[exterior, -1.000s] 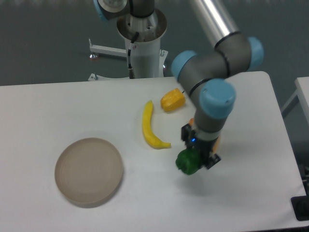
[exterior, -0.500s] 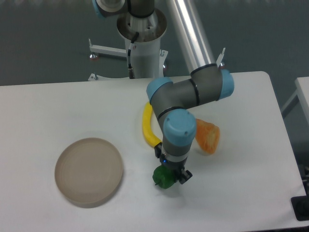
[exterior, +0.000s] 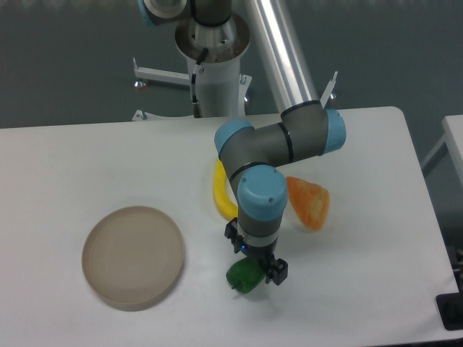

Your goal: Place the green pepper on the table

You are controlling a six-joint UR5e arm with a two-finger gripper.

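Note:
The green pepper point(exterior: 244, 276) is small, glossy and dark green. It sits low over the white table point(exterior: 79, 159), front of centre, between my gripper's fingers. My gripper point(exterior: 253, 269) points straight down and is opening to let go of the pepper. I cannot tell whether the pepper touches the tabletop. The arm's wrist hides the top of the pepper.
A round beige plate point(exterior: 133, 256) lies at the front left. A yellow banana point(exterior: 219, 191) lies behind the arm, partly hidden. An orange pepper point(exterior: 309, 203) lies to the right of the wrist. The robot's base point(exterior: 214, 65) stands at the table's far edge.
My gripper has moved left across the table with the green pepper, then lower and slightly toward the front. The orange pepper came into view; the yellow pepper is now hidden.

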